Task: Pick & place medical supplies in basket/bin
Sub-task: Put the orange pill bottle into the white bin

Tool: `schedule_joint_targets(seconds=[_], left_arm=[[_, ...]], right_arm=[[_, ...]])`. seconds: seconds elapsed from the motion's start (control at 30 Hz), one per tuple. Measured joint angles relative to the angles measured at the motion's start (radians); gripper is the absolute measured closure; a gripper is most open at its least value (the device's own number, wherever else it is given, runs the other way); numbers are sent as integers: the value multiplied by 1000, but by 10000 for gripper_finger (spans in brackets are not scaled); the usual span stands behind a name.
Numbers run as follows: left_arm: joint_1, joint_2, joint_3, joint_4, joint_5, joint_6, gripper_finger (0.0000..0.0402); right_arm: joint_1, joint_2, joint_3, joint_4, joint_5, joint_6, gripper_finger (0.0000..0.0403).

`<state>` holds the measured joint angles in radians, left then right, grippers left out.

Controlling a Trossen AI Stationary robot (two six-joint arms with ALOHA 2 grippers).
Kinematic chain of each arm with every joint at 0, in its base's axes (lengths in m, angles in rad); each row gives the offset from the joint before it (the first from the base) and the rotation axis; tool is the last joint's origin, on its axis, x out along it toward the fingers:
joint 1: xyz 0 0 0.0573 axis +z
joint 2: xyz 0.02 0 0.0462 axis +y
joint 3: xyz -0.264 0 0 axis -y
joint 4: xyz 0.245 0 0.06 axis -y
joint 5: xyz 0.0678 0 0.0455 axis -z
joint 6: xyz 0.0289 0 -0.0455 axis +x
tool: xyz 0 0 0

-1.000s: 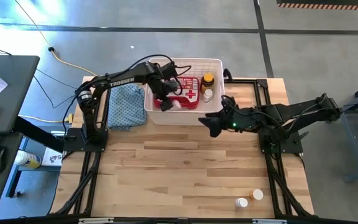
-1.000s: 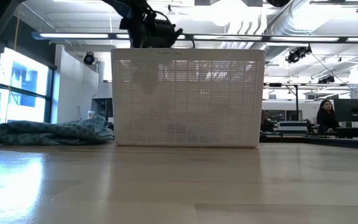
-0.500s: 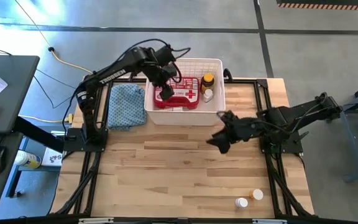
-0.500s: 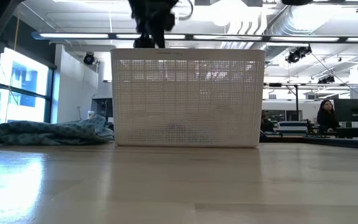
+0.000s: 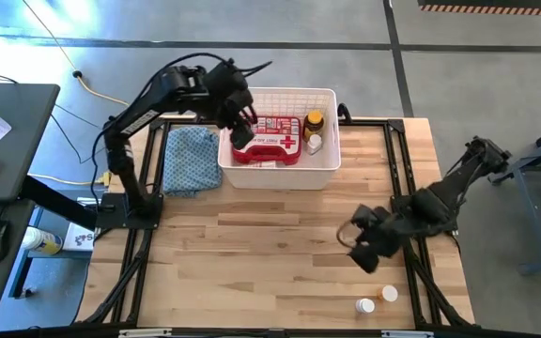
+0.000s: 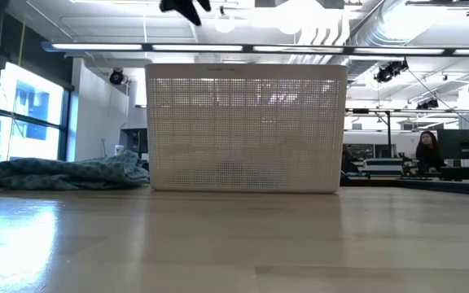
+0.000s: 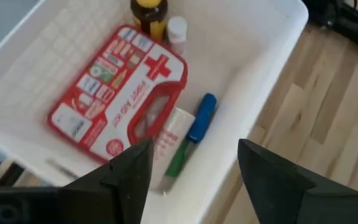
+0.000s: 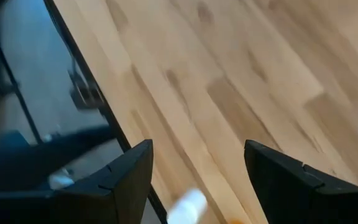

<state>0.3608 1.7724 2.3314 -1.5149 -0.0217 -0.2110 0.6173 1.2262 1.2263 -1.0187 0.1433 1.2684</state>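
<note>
The white slotted basket (image 5: pixel 325 161) (image 6: pixel 247 130) stands at the table's far edge. In it lie the red first-aid case (image 7: pixel 117 93) (image 5: pixel 272 139), the amber yellow-capped bottle (image 7: pixel 149 11) (image 5: pixel 314 122), a small white bottle (image 7: pixel 177 28) (image 5: pixel 315 143) and the blue (image 7: pixel 202 117), green (image 7: pixel 176 160) and white (image 7: pixel 169 140) tubes. My left gripper (image 7: pixel 194 149) (image 5: pixel 241 131) hangs open above the basket's left part. Two small pill bottles (image 5: pixel 365 305) (image 5: pixel 389 294), one white and one orange, stand near the table's near right corner. My right gripper (image 8: pixel 197 149) (image 5: pixel 360 252) is open above the table, just short of them.
A blue patterned cloth (image 5: pixel 191 160) (image 6: pixel 72 172) lies left of the basket. The dark frame rails (image 5: pixel 411 253) run along the table's right side. Bare wood (image 5: pixel 252 253) fills the table's middle and near part. A person (image 6: pixel 427 153) sits far off in the room.
My left gripper has risen out of the basket, where it was low beside the red case, and has drawn back up toward the far left. My right gripper has swung from the basket's near right corner toward the table's near edge, toward the two pill bottles.
</note>
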Motion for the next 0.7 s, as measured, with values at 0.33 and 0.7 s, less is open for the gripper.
schedule_joint_targets(seconds=[0.33,0.7], left_arm=[[-181,-54,-1,-58,-123,-199,161],[-422,-67,-1,-57,-209,-437,165]], right_arm=[[232,92,0,-38,11,97,160],[481,201,0,-17,40,277,160]])
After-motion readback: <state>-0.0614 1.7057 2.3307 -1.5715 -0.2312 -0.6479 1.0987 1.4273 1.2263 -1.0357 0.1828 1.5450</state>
